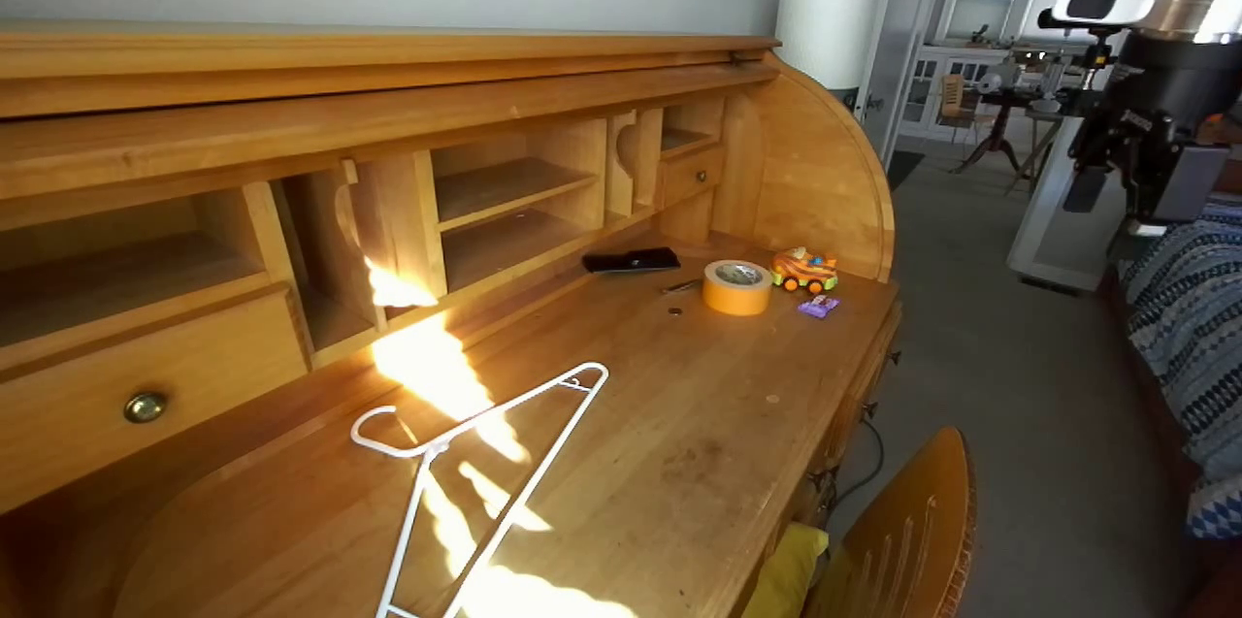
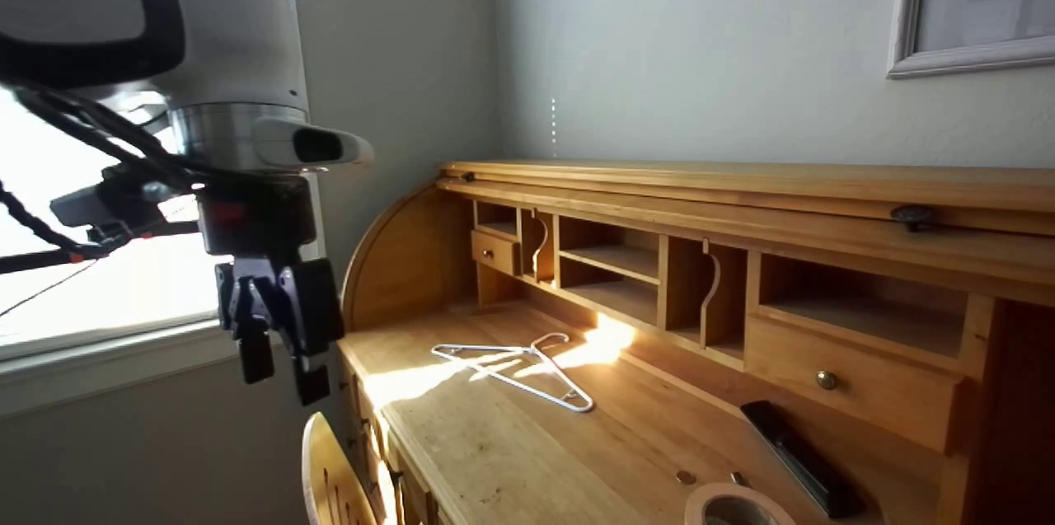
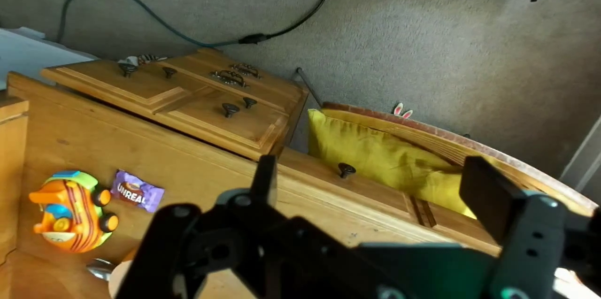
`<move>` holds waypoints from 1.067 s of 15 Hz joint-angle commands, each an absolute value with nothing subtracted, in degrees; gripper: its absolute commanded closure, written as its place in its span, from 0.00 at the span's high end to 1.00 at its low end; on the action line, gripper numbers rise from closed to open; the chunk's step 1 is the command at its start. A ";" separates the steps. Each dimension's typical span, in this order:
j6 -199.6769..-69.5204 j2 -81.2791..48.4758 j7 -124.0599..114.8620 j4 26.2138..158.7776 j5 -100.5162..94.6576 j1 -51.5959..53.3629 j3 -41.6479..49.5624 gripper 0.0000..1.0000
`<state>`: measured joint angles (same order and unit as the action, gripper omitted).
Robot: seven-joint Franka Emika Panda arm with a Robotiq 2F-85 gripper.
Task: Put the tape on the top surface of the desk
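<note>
A: Entry one, tape (image 1: 735,299): a single roll, lying flat on the writing board of the desk (image 1: 699,385), just beside the toy car (image 1: 804,271); not yet up top.

B: Entry two, claw (image 2: 284,373): fingers spread, nothing held, well apart from the toy car and higher. What hazards do we list?

A: Crowding. The sweet (image 3: 137,191) lies just beside the toy car, the metal piece (image 3: 100,268) near it. Should we descend off-centre, a finger could catch either, or send the toy car rolling.

B: Grip. We judge the tape bulky; pinched crookedly, it could slip.

A: Lift. The top ledge (image 2: 742,174) stands well above the toy car; carried too low, the tape would strike its front.

B: Placing. We cannot tell the full depth of the top ledge. Set down short, the tape would overhang, tip and drop, perhaps back near the toy car.
</note>
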<state>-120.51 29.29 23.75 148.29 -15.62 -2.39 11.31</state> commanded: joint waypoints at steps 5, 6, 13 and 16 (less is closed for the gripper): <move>-117.61 8.43 34.56 127.78 -8.93 -2.05 13.49 1.00; -120.33 7.05 39.52 126.68 -7.06 -1.82 13.94 1.00; -129.07 -5.16 50.76 116.97 -6.36 -6.07 12.35 1.00; -128.02 -3.52 48.87 118.45 -7.30 -7.03 11.20 1.00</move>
